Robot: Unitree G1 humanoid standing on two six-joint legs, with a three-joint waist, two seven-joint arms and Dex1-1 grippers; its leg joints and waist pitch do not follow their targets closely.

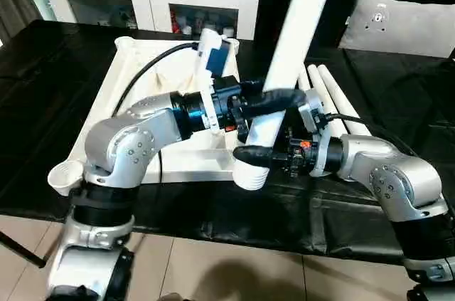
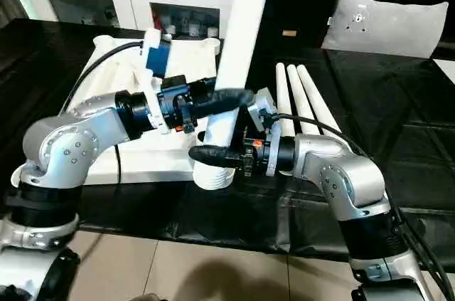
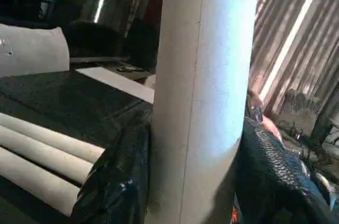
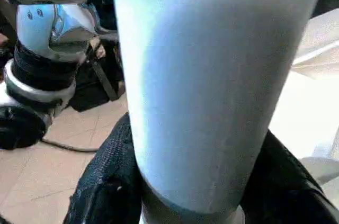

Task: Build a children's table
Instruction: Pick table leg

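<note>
Both silver forearms bent inward, meeting at centre. Left gripper [image 1: 274, 105] higher, black fingers [image 3: 119, 181] clamped on either side of the upright table leg [image 1: 295, 38]. Right gripper [image 1: 264, 146] just below, reaching in from the right, fingers [image 4: 103, 187] closed round the same leg near its base.

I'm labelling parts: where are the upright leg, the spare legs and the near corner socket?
upright leg [image 1: 295, 38], left eye view, mid shaft.
spare legs [image 2: 302, 98], right eye view, middle tube of those lying flat.
near corner socket [image 1: 65, 175], left eye view, its rim.
</note>
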